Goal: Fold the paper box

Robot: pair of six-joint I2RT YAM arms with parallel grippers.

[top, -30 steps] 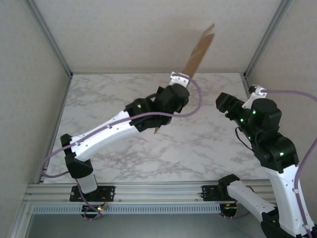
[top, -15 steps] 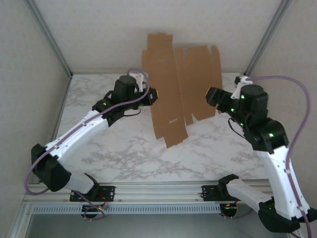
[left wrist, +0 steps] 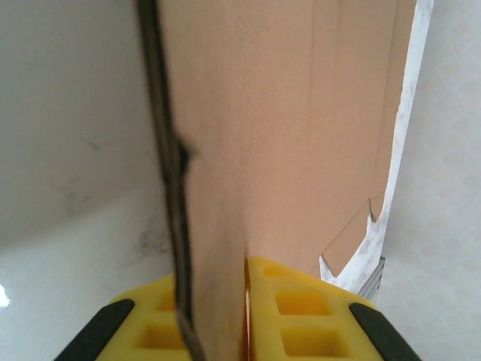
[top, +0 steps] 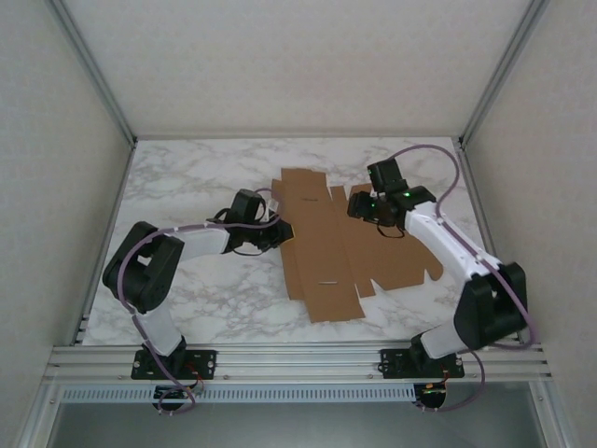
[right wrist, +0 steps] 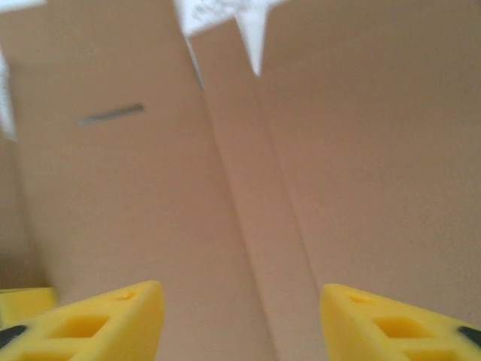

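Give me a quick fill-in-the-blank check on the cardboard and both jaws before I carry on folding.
1. The cardboard sheet lies ____ on the table, with no flap folded up.
2. The left jaws are shut on the sheet's ____ edge.
3. The right jaws stand ____ above the sheet, with nothing between them.

Missing words: flat; left; open.

Marble table point(top: 210, 294), pale walls point(top: 280, 65)
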